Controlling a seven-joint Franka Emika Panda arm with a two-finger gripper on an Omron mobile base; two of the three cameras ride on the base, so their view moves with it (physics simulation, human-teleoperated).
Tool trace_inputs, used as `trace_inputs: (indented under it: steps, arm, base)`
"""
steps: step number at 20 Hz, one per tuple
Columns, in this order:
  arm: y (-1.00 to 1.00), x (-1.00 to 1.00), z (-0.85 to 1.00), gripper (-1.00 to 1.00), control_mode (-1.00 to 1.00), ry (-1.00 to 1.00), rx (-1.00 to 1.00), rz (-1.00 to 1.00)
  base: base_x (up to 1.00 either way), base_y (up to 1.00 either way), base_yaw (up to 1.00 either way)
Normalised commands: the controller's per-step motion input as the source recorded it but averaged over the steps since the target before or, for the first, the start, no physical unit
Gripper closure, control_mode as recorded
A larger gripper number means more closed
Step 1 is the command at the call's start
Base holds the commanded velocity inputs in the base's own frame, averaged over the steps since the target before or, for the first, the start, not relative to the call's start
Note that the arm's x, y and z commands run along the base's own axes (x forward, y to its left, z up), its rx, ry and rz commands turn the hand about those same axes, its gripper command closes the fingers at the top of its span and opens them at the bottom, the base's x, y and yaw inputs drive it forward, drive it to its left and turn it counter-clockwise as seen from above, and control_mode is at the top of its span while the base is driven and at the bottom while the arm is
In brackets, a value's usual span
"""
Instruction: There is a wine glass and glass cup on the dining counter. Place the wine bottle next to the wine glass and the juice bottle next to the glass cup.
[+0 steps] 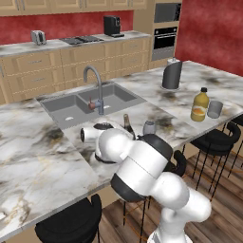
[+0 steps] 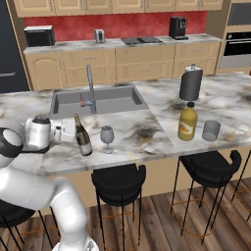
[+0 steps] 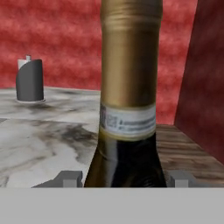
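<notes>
Half done at best: slim dark wine bottle (image 2: 82,136) clamped in gripper (image 3: 118,178) beside stemmed wine glass (image 2: 107,138), squat orange juice bottle (image 2: 187,122) near tumbler (image 2: 211,130).

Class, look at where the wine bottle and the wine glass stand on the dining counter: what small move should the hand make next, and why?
Probably keep hold and tip the bottle's neck toward the wine glass, to set it upright before letting go. It is shut on the wine bottle, which is still tilted, its neck leaning left, just left of the wine glass in the right base view. The juice bottle already stands beside the glass cup.
</notes>
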Motion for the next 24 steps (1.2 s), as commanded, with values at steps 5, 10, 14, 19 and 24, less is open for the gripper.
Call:
trace_inputs:
  steps: [5,10,14,19,24]
  arm:
    - [-0.20,0.00,-0.11,1.00,-1.00,-0.03,0.01,0.11]
    - [-0.20,0.00,-0.16,1.00,-1.00,-0.05,0.04,0.14]
    - [-0.21,0.00,-0.18,1.00,-1.00,-0.03,0.10,0.14]
    - [-0.20,0.00,-0.19,1.00,-1.00,-0.01,0.14,0.12]
    - [-0.12,0.00,-0.24,1.00,-1.00,-0.03,0.06,0.09]
  base:
    - [0.00,0.00,0.00]
    - [0.00,0.00,0.00]
    - [0.00,0.00,0.00]
    - [0.00,0.00,0.00]
    - [0.00,0.00,0.00]
